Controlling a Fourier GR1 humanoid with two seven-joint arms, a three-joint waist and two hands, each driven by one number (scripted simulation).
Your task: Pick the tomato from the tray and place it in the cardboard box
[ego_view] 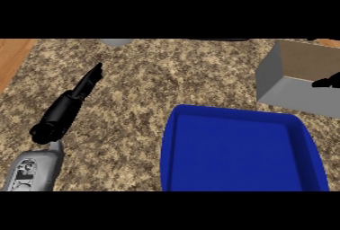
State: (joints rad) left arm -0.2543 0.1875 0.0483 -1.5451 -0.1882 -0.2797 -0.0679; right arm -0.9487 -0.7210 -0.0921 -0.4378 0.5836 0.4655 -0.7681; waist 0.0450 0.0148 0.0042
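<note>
R hand, only a black bit showing at box rim so grip can't be told, is prob. placing tomato, which isn't visible; tray bare; L hand closed, pointing forward over counter.

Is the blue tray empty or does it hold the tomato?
Empty: the tray shows only bare blue floor, no tomato. The right hand is over the box; what it holds cannot be told.

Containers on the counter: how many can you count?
2: a blue tray at lower right and a cardboard box at upper right. Others may lie beyond the edges.
</note>
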